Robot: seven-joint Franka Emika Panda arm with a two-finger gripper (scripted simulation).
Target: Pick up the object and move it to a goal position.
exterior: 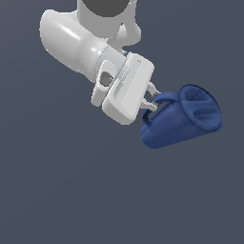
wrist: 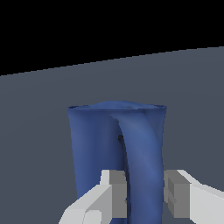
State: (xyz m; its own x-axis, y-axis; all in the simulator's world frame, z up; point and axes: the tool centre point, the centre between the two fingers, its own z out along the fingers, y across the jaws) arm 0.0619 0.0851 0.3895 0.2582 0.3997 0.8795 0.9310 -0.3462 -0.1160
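We see the smooth dark blue pitcher (exterior: 183,119), tapering toward its base, its contents hidden, tilted above the grey floor (exterior: 57,190), our gripper (exterior: 151,101) pinching its loop handle (wrist: 142,162).

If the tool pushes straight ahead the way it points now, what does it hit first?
The blue pitcher: its loop handle already sits between the tool's fingers, so the pitcher's side wall would likely be met right away, though depth is unclear.
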